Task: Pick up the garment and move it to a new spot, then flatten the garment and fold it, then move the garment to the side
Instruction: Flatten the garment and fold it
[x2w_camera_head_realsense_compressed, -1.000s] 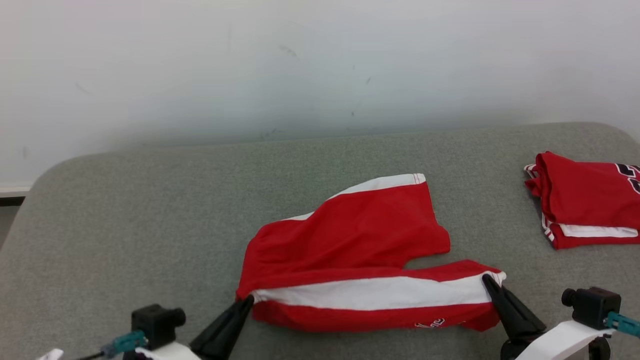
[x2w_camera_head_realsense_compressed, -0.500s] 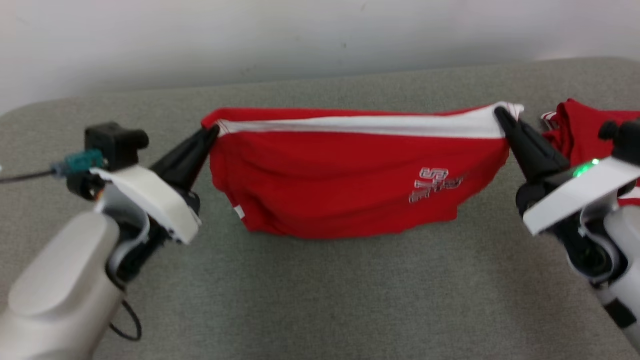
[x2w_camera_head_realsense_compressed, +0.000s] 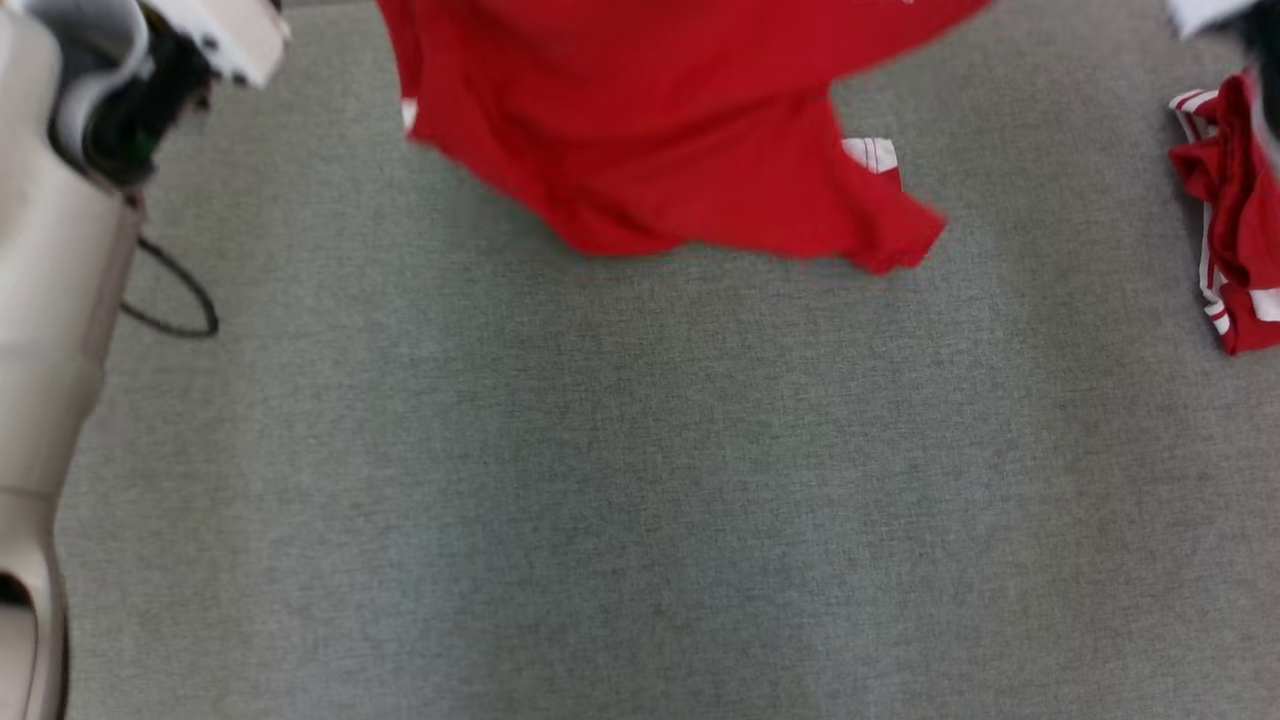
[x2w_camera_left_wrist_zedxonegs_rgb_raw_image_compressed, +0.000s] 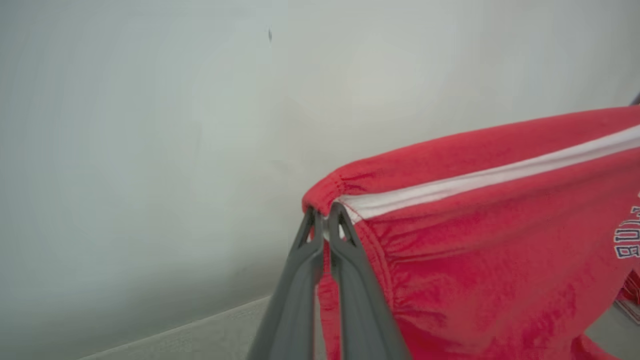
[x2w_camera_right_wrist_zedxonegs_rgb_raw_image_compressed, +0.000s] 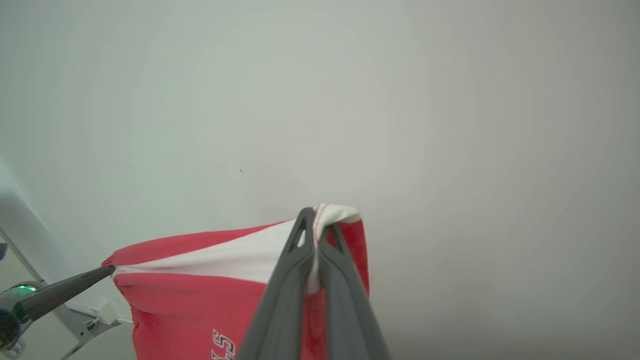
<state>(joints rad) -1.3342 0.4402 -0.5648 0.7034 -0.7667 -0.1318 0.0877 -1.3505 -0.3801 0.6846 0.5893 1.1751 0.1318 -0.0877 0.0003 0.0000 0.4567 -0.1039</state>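
We are mid-carry: our left hand (x2w_camera_left_wrist_zedxonegs_rgb_raw_image_compressed: 325, 215) and right hand (x2w_camera_right_wrist_zedxonegs_rgb_raw_image_compressed: 317, 220) each pinch an end of the white-striped top edge, so the red shorts (x2w_camera_head_realsense_compressed: 650, 130) hang between them above the grey desk (x2w_camera_head_realsense_compressed: 640, 480); next we should lower them onto a bare spot and spread them flat

Spreads across the head view as a grey woven surface (x2w_camera_head_realsense_compressed: 640, 480). Lies on it at 3 o'clock, cut by the frame edge: a bunched red cloth with white stripes (x2w_camera_head_realsense_compressed: 1235, 230). Rises behind in both wrist views as a plain pale wall (x2w_camera_left_wrist_zedxonegs_rgb_raw_image_compressed: 150, 125), marked by one dark speck (x2w_camera_left_wrist_zedxonegs_rgb_raw_image_compressed: 270, 35) toward 12 o'clock.
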